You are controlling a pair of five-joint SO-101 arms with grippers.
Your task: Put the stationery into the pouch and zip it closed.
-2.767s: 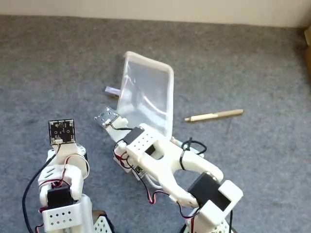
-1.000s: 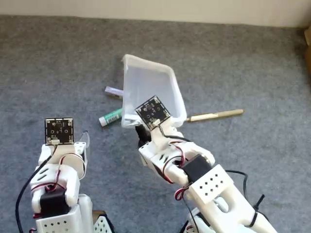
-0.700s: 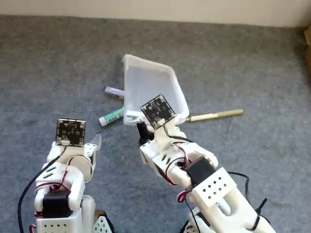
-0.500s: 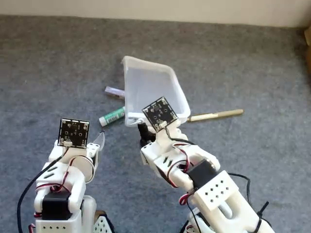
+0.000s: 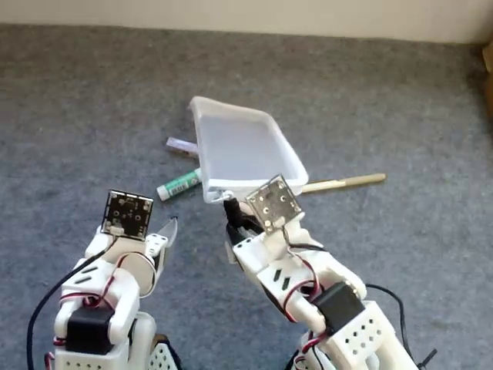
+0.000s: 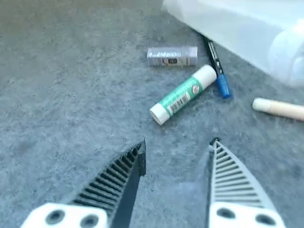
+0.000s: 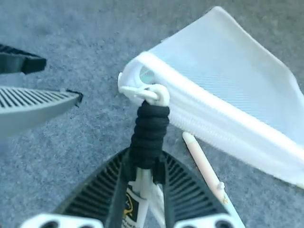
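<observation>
The translucent white pouch (image 5: 243, 150) lies mid-table. My right gripper (image 7: 147, 160) is shut on the black zipper pull cord (image 7: 150, 128) at the pouch's near corner (image 5: 219, 194), and shows there from above as my right gripper (image 5: 233, 217). A green-and-white glue stick (image 6: 183, 95) lies on the carpet just ahead of my open left gripper (image 6: 178, 147), with nothing between the fingers. A blue pen (image 6: 217, 71) pokes out from under the pouch (image 6: 247, 28), next to a small silver block (image 6: 172, 55). A beige pen (image 5: 343, 183) lies to the pouch's right.
Grey carpet (image 5: 92, 100) covers the table. The left gripper's finger (image 7: 35, 107) stands close beside the pouch's (image 7: 228, 80) zipper corner. The beige pen (image 7: 204, 166) runs under the pouch's right edge. A pale wall strip (image 5: 246, 15) borders the far side.
My left arm has moved forward and to the right, towards the glue stick. My right arm has lifted with the zipper cord, raising the pouch's near corner.
</observation>
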